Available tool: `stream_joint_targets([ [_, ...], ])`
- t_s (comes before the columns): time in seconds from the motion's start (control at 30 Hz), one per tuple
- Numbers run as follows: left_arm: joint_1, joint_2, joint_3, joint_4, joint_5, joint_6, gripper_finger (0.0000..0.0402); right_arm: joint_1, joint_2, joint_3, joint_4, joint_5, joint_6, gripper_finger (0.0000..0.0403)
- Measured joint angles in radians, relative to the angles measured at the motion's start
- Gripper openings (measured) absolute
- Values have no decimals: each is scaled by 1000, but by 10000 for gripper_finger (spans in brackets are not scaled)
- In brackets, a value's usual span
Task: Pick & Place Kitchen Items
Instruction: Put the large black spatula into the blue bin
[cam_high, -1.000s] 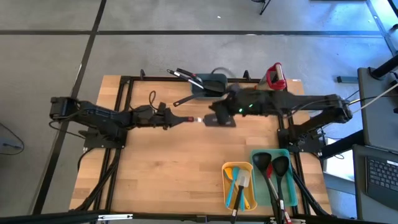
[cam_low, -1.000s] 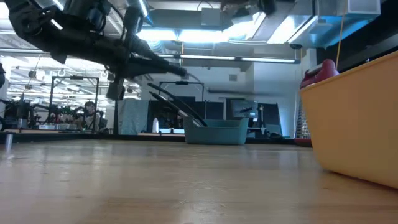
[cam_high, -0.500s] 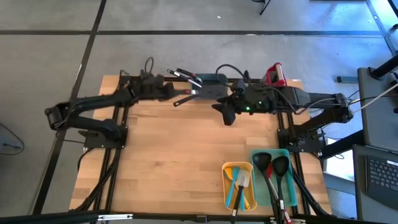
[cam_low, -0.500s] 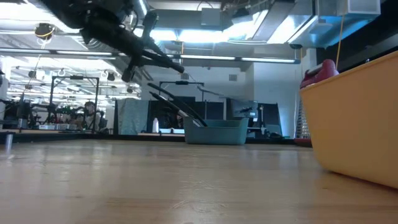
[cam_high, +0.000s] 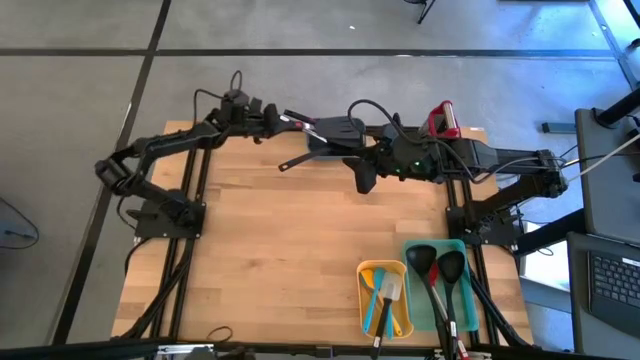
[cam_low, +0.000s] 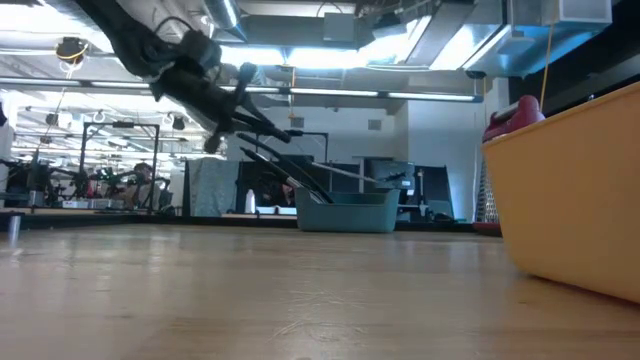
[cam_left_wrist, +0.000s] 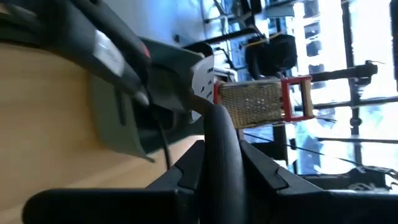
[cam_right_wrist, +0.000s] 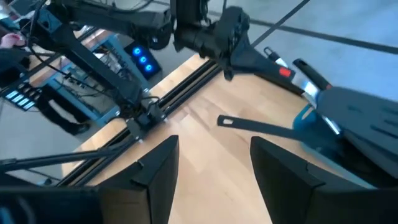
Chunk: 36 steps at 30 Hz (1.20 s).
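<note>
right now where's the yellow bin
In the high view the yellow bin sits at the table's near edge on the right arm's side, touching the teal tray beside it, with teal and white spatulas lying in it.

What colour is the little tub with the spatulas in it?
Yellow; the tub shows best in the high view, beside the teal tray.

Both arms reach inward: left gripper nearly closed, right gripper hovering with fingers spread.
</note>
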Motion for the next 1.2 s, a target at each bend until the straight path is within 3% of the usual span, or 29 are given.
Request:
stream_joint_targets([
  [0.17, -65, 82, 1, 116, -59, -91, 60, 0, 0, 0, 3, 33, 2, 202],
  [0.73, -214, 26, 0, -56, -382, -138, 60, 0, 0, 0, 0, 33, 22, 202],
  [1.2, -236, 45, 0, -48, -413, -126, 60, 1, 0, 0, -15, 30, 18, 202],
])
